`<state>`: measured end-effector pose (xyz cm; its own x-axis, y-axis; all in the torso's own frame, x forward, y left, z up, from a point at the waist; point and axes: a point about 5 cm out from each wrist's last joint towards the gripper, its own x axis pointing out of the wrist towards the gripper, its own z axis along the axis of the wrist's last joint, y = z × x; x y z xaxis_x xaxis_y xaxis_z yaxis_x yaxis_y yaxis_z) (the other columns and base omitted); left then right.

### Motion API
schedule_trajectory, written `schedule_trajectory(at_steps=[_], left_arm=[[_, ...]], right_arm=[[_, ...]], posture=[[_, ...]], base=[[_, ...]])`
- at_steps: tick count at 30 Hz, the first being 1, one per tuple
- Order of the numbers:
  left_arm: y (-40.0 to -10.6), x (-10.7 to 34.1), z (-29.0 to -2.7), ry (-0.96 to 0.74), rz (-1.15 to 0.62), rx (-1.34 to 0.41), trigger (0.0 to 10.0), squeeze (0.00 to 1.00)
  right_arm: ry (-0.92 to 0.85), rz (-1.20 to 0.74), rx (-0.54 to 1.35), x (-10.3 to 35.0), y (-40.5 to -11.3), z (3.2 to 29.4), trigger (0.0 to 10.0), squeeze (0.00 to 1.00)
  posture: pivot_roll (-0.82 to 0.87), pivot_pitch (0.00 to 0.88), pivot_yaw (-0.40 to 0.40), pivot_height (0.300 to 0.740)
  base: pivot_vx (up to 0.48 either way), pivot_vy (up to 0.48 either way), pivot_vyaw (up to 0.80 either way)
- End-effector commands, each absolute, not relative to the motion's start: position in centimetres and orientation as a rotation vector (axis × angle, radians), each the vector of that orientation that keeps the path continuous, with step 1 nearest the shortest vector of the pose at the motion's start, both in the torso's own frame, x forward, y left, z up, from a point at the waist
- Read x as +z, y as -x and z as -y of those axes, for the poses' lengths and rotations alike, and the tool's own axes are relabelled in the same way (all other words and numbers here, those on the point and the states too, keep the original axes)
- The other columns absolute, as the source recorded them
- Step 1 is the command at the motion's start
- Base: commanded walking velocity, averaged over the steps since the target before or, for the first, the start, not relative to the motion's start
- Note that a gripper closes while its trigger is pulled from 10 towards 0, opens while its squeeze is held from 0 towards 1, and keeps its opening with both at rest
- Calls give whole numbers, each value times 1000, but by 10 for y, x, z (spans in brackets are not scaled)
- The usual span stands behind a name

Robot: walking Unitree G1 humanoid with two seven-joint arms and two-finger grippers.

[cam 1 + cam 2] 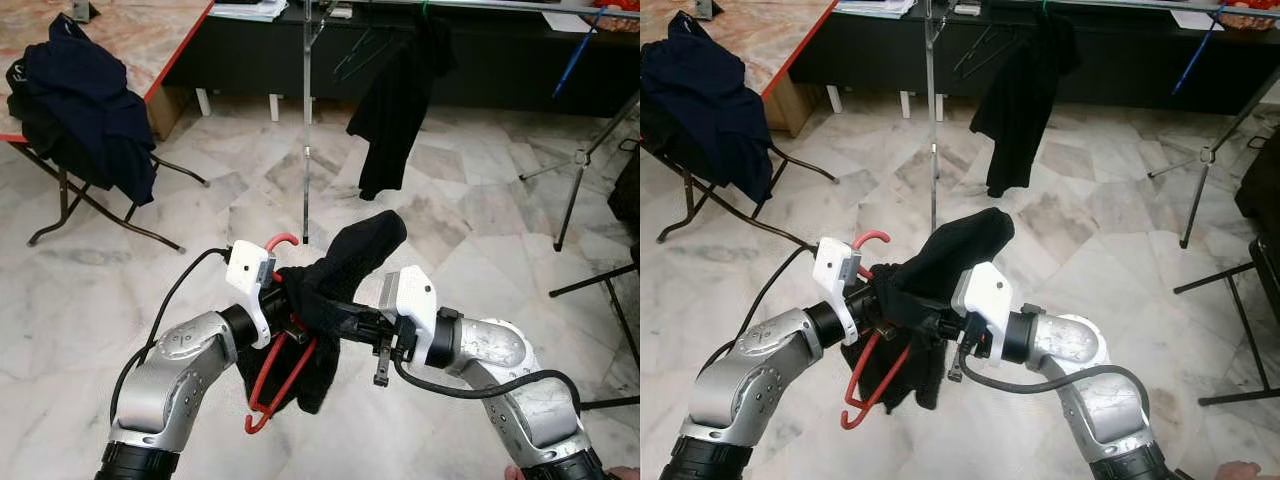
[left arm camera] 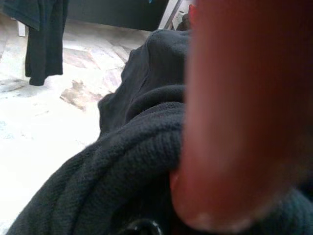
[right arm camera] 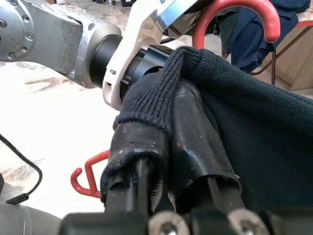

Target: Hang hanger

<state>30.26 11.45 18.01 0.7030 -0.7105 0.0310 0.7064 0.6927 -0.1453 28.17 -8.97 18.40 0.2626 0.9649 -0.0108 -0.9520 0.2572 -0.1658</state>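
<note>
Marble floor (image 1: 480,250); rack pole (image 1: 306,120) ahead, perhaps

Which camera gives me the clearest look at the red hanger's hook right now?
The right wrist view: the red hanger's hook curves sharp above the black garment. Both eye views show the hook small beside the left tool. In the left wrist view the hanger is a red blur.

The rack pole (image 1: 306,120) stands right ahead, with bare floor (image 1: 470,230) around it. A hanging black garment (image 1: 395,105) blocks its right side. A table (image 1: 150,40) piled with dark clothes (image 1: 85,110) fills the left.
</note>
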Motion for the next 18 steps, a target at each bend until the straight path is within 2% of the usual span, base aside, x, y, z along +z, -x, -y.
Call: schedule_trajectory(at_steps=[1,7,13,18], left_arm=[[-301,189,-114,152,21,-800,10000,0],[-301,189,-115,154,26,-798,10000,0],[-301,190,-113,160,31,-802,10000,0],[-301,190,-113,162,33,-803,10000,0]], right_arm=[[159,98,1334,183,-279,83,10000,1000],[177,86,1331,182,-279,84,10000,1000],[210,71,1190,181,-295,90,10000,1000],[209,74,1158,182,-300,91,10000,1000]], posture=[[-3,206,-23,740],[-3,204,-27,740],[-6,202,-29,740],[-5,201,-31,740]], base=[[0,0,0],[0,0,0],[0,0,0],[0,0,0]])
